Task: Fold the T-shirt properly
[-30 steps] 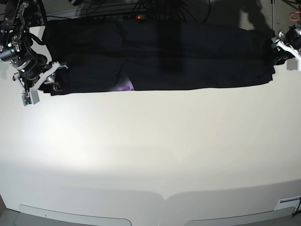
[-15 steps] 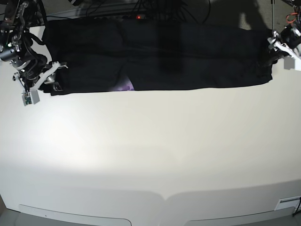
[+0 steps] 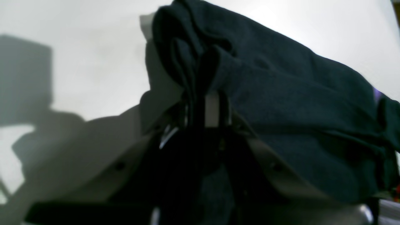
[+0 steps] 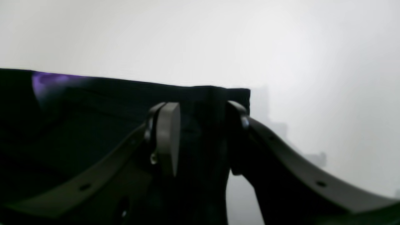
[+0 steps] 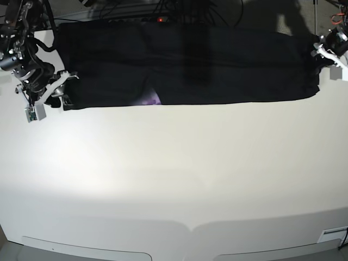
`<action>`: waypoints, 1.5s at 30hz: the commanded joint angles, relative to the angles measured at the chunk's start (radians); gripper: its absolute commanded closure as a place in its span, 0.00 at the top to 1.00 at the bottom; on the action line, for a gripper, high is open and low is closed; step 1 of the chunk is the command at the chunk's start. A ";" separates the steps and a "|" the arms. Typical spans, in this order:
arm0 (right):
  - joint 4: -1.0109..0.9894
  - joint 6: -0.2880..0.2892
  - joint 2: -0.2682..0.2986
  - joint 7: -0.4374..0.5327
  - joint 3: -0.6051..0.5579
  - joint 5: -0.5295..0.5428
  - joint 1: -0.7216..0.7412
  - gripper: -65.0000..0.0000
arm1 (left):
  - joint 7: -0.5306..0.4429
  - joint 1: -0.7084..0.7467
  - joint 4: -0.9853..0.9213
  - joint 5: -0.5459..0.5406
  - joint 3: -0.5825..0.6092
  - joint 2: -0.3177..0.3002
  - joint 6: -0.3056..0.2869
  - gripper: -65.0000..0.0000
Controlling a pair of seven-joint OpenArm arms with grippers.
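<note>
T-shirt: long black band across far edge of the white surface, purple print peeking at its near hem.

Left claw, scene right: pinched narrow on a bunched wad of the shirt's end.

Right claw, scene left: jaws wide, straddling the other corner, cloth between them, not clamped.

Risks: only one end gripped, so a pull skews the band; the thick wad may slip; layers may separate and spoil the fold.

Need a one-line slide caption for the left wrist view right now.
Left hand pinches a bunched end of the black T-shirt above the white table.
</note>
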 commanded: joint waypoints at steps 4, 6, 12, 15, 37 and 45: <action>0.018 0.029 0.013 0.025 -0.004 0.186 0.006 0.38 | -0.093 0.000 0.009 0.076 -0.007 -0.076 -0.007 0.00; 0.018 0.029 0.013 0.024 -0.032 0.233 0.006 0.38 | -0.132 0.000 0.009 0.122 -0.007 -0.096 0.023 0.00; 0.018 0.029 0.014 0.023 -0.212 0.227 0.006 0.38 | -0.174 -0.037 0.009 0.244 -0.007 -0.137 0.130 0.00; 0.018 0.028 0.014 0.038 -0.311 0.227 0.006 0.38 | -0.176 -0.066 0.009 0.294 -0.007 -0.149 0.203 0.00; 0.018 -0.031 0.014 0.086 -0.509 0.085 0.006 0.38 | 0.113 0.157 0.569 -0.103 -0.006 0.076 0.164 0.00; 0.018 -0.031 0.014 0.085 -0.509 0.085 0.006 0.38 | 0.013 0.149 0.578 0.013 0.146 0.196 0.164 0.00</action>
